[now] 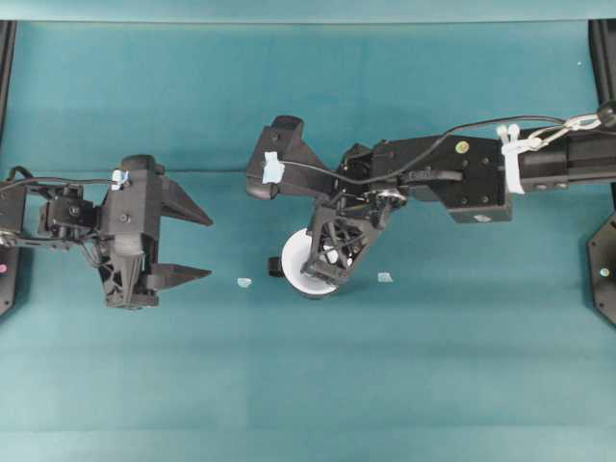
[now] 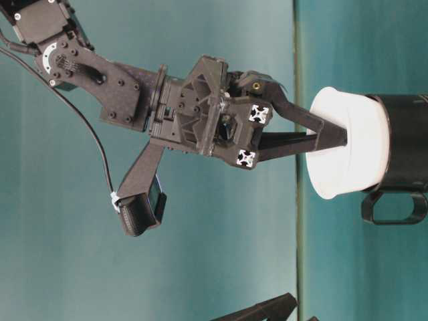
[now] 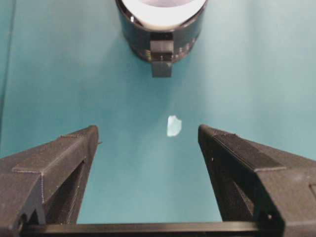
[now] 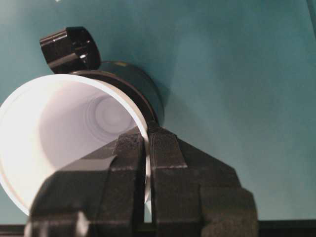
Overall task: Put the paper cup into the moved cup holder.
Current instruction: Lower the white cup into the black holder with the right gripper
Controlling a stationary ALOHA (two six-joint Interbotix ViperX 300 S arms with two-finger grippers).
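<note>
The white paper cup (image 1: 296,265) stands with its lower part inside the glossy black cup holder (image 1: 275,267) near the table's middle. Its wide rim sticks out above the holder. My right gripper (image 1: 332,260) is shut on the cup's rim wall, one finger inside and one outside. The right wrist view shows the cup (image 4: 74,123), the holder (image 4: 143,91) under it and the gripper (image 4: 147,131) pinching the rim. The table-level view shows the cup (image 2: 348,144) seated in the holder (image 2: 404,144). My left gripper (image 1: 197,245) is open and empty at the left, apart from the holder (image 3: 163,42).
Two small pale scraps lie on the teal table, one left of the holder (image 1: 243,282) and one right of it (image 1: 385,277). The first lies ahead of my left gripper (image 3: 173,125). Black frame parts stand at the right edge (image 1: 604,269).
</note>
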